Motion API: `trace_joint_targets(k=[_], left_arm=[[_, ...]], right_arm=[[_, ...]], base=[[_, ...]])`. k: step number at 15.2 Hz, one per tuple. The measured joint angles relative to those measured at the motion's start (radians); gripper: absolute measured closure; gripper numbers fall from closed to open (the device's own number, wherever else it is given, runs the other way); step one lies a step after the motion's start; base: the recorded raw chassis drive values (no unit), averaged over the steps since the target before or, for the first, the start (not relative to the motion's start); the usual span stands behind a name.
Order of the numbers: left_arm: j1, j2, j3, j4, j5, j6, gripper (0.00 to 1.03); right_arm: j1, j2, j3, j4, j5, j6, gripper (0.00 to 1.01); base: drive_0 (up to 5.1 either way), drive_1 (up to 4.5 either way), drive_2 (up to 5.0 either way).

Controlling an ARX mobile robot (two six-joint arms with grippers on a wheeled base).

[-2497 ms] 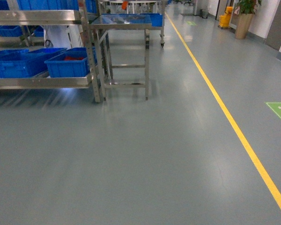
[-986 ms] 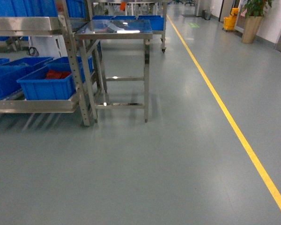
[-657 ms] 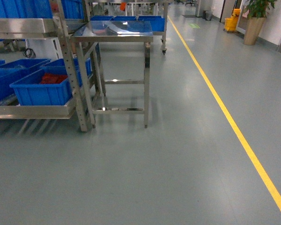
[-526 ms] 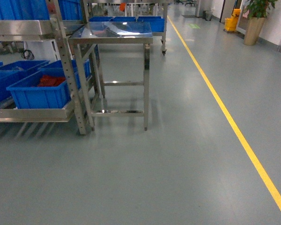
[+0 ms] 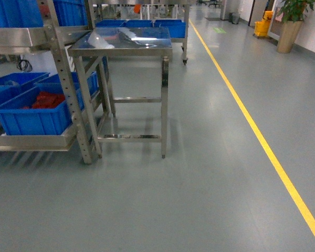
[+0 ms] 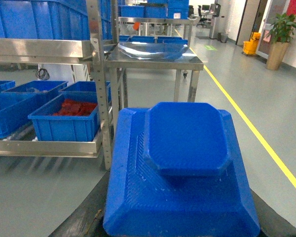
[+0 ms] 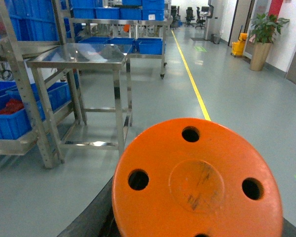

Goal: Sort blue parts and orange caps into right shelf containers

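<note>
Nothing looks sorted yet, as I judge it: one blue part [image 6: 182, 173] fills the left wrist view right at the left pincer and one orange cap [image 7: 197, 182] fills the right wrist view right at the right pincer, each apparently carried, though neither pincer's fingers show, so I cannot tell if they pinch. Ahead and left of both pincers, well apart, stands the shelf [image 5: 68, 89] with at least three blue containers [image 5: 34, 118], the nearest holding red pieces [image 5: 44, 100], beside one steel table [image 5: 123, 42].
</note>
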Motion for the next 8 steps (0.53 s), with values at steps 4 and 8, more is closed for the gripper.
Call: trace_joint_targets(k=[4, 8], left_arm=[[0.000, 0.000, 0.000, 0.000, -0.001, 0.000, 0.60], [0.000, 0.000, 0.000, 0.000, 0.000, 0.000, 0.60]], right_arm=[[0.000, 0.000, 0.000, 0.002, 0.000, 0.000, 0.56], [0.000, 0.000, 0.000, 0.003, 0.000, 0.000, 0.56]], base=[[0.0, 4.27, -4.3], [0.0, 4.27, -4.3]])
